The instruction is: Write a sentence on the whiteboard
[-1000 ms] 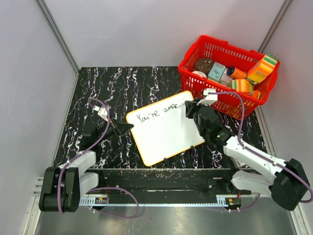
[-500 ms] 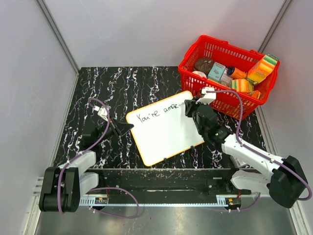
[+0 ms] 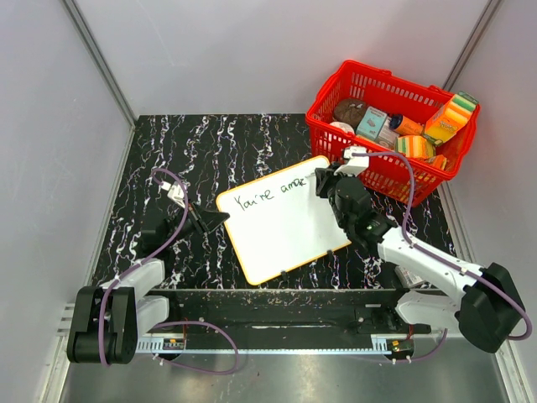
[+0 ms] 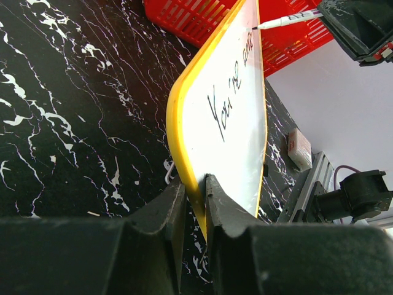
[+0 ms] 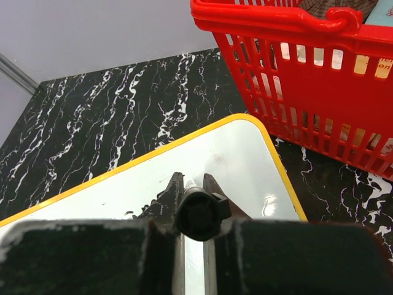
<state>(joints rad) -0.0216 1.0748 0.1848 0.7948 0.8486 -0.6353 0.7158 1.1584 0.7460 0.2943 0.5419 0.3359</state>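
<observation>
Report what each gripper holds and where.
Left gripper pinches the flat white, yellow-rimmed whiteboard by its left corner; right gripper clamps a white marker pen by its barrel.

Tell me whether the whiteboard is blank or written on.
Written on: the whiteboard shows "You're" and a started word in dark ink near its far edge; the rest is bare.

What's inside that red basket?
The red basket holds a brown lump, a teal box, an orange bottle and striped sponges. Anything beneath them is covered.
</observation>
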